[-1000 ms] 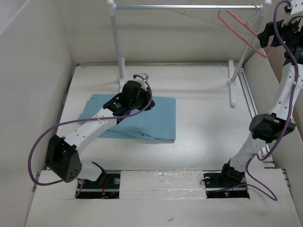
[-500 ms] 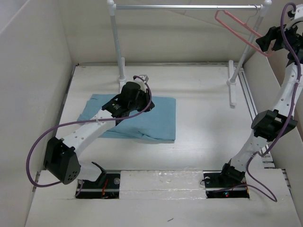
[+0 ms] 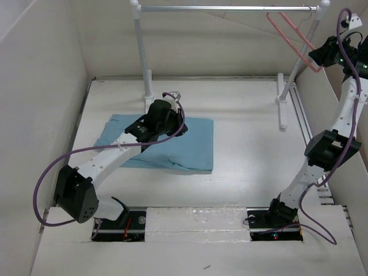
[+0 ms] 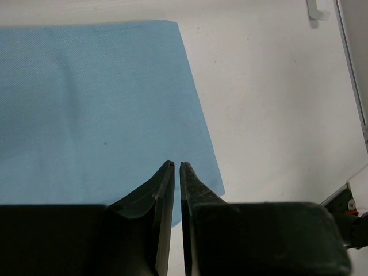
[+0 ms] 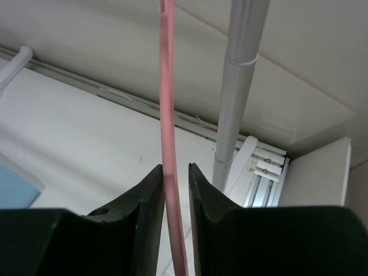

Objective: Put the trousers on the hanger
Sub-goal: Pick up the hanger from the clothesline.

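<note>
The light blue trousers (image 3: 192,148) (image 4: 86,103) lie folded flat on the table, left of centre. My left gripper (image 3: 179,129) (image 4: 176,164) hovers over their right half, shut, with nothing between its fingers. The pink hanger (image 3: 293,35) hangs by its hook at the right end of the silver rail (image 3: 224,8). My right gripper (image 3: 318,56) (image 5: 175,167) is raised to the hanger's lower corner. Its jaws stand narrowly apart around the pink rod (image 5: 167,115). The rod rests against the left finger (image 5: 152,190), and a slim gap shows to the other.
The rail stands on two white posts (image 3: 142,52) (image 3: 290,80), the right one just behind the hanger (image 5: 238,98). White walls enclose the table on three sides, and a metal track (image 3: 299,109) runs along the right edge.
The right gripper's jaws have closed in from wide open to narrowly around the hanger's rod, and the arm came down, shifting the hanger's lower corner slightly left. The left arm barely moved.
</note>
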`<state>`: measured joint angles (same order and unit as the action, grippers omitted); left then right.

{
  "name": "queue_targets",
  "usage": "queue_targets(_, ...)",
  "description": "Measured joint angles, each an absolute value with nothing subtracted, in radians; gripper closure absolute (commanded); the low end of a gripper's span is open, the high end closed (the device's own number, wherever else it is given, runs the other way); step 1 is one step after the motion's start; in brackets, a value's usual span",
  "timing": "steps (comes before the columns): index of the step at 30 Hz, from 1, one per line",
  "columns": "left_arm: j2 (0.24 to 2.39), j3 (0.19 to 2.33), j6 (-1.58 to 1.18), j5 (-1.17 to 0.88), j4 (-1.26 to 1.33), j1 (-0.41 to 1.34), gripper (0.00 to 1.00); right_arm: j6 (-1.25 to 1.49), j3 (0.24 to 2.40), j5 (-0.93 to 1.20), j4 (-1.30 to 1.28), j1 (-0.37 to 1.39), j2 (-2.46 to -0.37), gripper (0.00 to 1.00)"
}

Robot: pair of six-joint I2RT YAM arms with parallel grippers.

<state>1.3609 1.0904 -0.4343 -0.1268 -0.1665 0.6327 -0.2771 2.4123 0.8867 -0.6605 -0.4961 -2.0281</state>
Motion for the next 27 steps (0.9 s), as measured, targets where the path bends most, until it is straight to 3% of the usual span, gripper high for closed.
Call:
queue_targets(1, 1.361, 1.09, -0.434, -0.127, -0.167, 0.633, 0.94, -0.274, 2.39, 0.887, -0.651, -0.494, -2.019, 0.8)
queue_targets(4, 1.361, 1.09, -0.435, -0.127, -0.166, 0.633, 0.94, -0.275, 2.321, 0.881, -0.638, -0.48, -1.987, 0.86)
queue_targets(7, 1.361, 1.09, -0.435, -0.127, -0.166, 0.633, 0.93, -0.29, 2.257, 0.856, -0.631, -0.459, -1.946, 1.0)
queue_targets(9, 1.361, 1.09, -0.435, -0.127, -0.166, 0.633, 0.91, -0.307, 2.226, 0.833, -0.628, -0.439, -1.919, 1.0)
queue_targets(14, 1.365, 1.115, -0.439, -0.127, -0.185, 0.633, 0.71, -0.331, 2.142, 0.712, -0.613, -0.336, -1.816, 1.0)
queue_targets(22, 1.375, 1.268, -0.453, -0.141, -0.21, 0.633, 0.66, -0.325, 2.075, 0.508, -0.548, -0.221, -1.65, 1.0)
queue_targets(27, 1.376, 1.391, -0.462, -0.168, -0.229, 0.633, 0.54, -0.305, 1.985, 0.417, -0.518, -0.215, -1.565, 1.0)
